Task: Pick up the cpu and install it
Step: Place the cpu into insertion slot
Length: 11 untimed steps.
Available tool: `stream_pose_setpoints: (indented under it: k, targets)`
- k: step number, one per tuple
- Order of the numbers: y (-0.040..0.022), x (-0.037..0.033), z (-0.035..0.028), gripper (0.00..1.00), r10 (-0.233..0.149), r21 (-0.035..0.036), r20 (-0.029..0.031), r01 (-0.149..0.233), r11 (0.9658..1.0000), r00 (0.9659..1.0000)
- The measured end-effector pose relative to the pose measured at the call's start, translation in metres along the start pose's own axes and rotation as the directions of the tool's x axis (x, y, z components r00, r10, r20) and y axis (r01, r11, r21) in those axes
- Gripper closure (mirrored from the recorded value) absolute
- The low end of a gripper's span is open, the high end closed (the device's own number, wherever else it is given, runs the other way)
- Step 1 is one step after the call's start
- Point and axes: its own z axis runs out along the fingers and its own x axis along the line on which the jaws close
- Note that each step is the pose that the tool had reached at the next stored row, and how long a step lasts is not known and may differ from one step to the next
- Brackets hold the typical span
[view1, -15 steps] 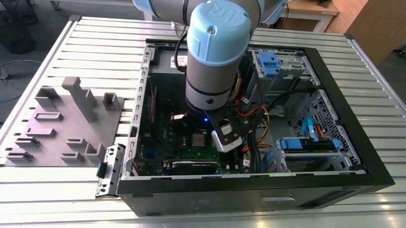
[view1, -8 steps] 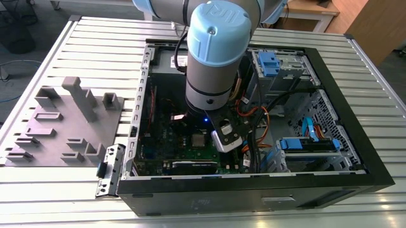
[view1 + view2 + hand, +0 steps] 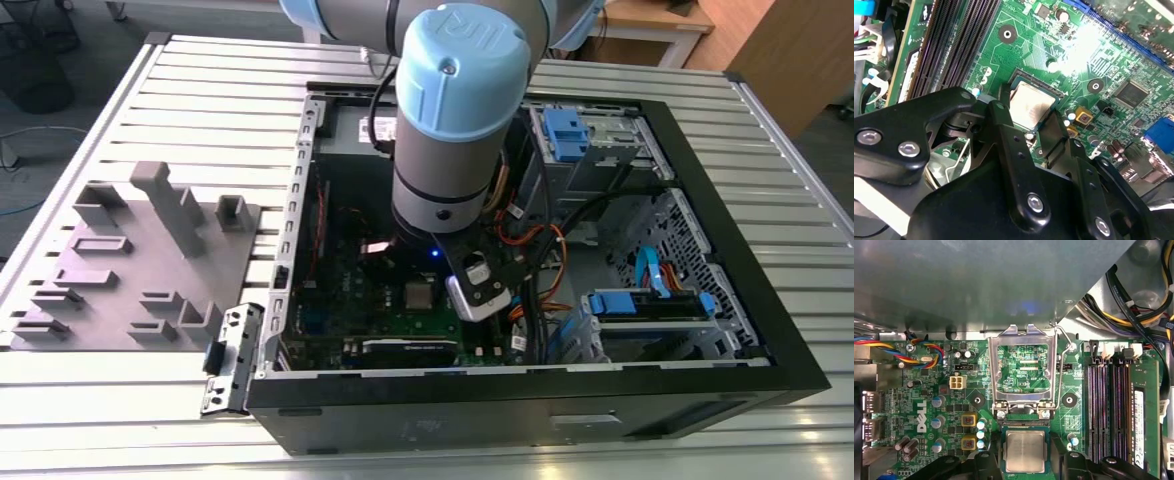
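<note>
One cpu (image 3: 1025,451) in open socket (image 3: 1024,424), green motherboard (image 3: 914,390)

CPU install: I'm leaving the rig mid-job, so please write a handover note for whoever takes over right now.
End effector: low over the motherboard, at the socket; whether it grips is unclear.
cpu: lying flat in the socket, silver top up.
Done: cpu picked up and brought to the socket.
Left: retention frame is flipped open, not clamped down.
</note>
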Motion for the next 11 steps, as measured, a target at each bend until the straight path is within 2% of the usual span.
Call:
stream_pose_setpoints:
  k: [5,11]
  targets:
    - [0.0001,0.0002,0.0007,0.53,0.0,-0.0004,0.0004,0.0,1.0,1.0]
    - [0.0,0.0027,0.0008,0.53,0.0,-0.0006,0.0044,0.0,1.0,1.0]
